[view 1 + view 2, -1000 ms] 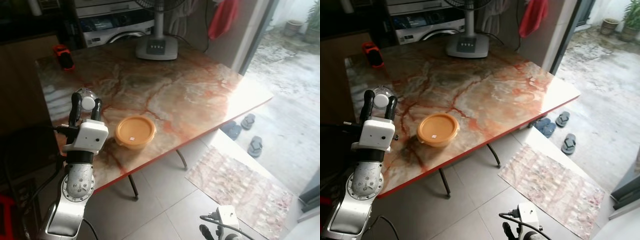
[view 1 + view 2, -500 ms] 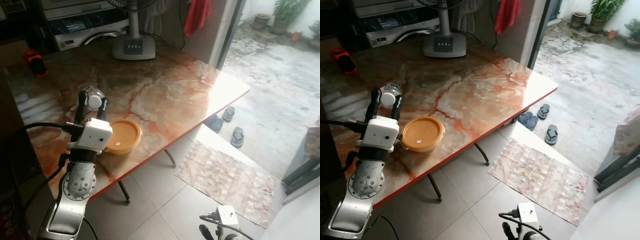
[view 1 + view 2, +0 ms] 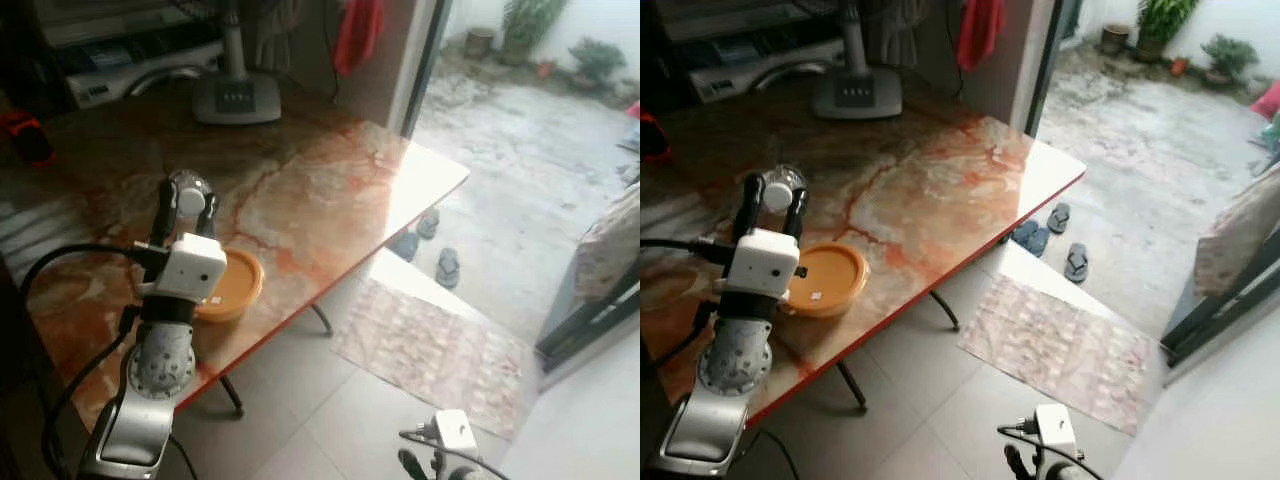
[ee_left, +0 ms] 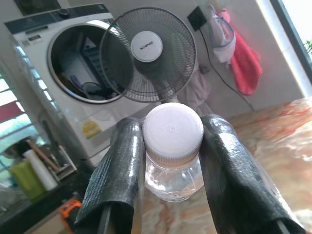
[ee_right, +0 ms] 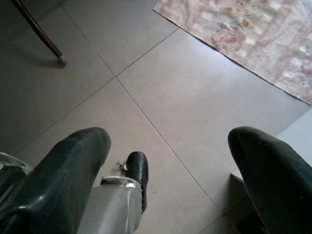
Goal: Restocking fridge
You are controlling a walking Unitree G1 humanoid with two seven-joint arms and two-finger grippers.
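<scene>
Gripping a clear plastic bottle (image 4: 173, 168) by the neck, the left claw (image 4: 171, 146) is raised over the near left part of the marble counter (image 3: 330, 180). Its two black fingers (image 4: 117, 170) press against either side of the bottle just under the white cap (image 4: 172, 131), and the bottle is tipped well over between them. In the head views the same claw (image 3: 770, 200) sits at the end of the silver left arm (image 3: 155, 380), with the cap (image 3: 778, 196) showing between the fingertips.

Just beside the left arm, on the counter, lies a round orange lidded container (image 3: 825, 280) with a small white label on its lid. It sits near the counter's front edge, partly covered by the wrist's white housing (image 3: 190, 270).

At the far side of the counter stands a grey fan base (image 3: 235, 97); the wrist view shows the fan's dark round cage (image 4: 147, 61) behind the bottle, with a front-loading washing machine (image 4: 78, 68) beyond it and a red cloth (image 4: 245, 66) hanging on the wall.

The right claw (image 5: 170, 175) hangs low over the tiled floor (image 5: 185, 97), its two fingers (image 5: 63, 175) spread wide apart with nothing between them. A patterned rug (image 3: 1055, 345) lies on the floor past the counter, and pairs of sandals (image 3: 1055, 235) rest near the open doorway.
</scene>
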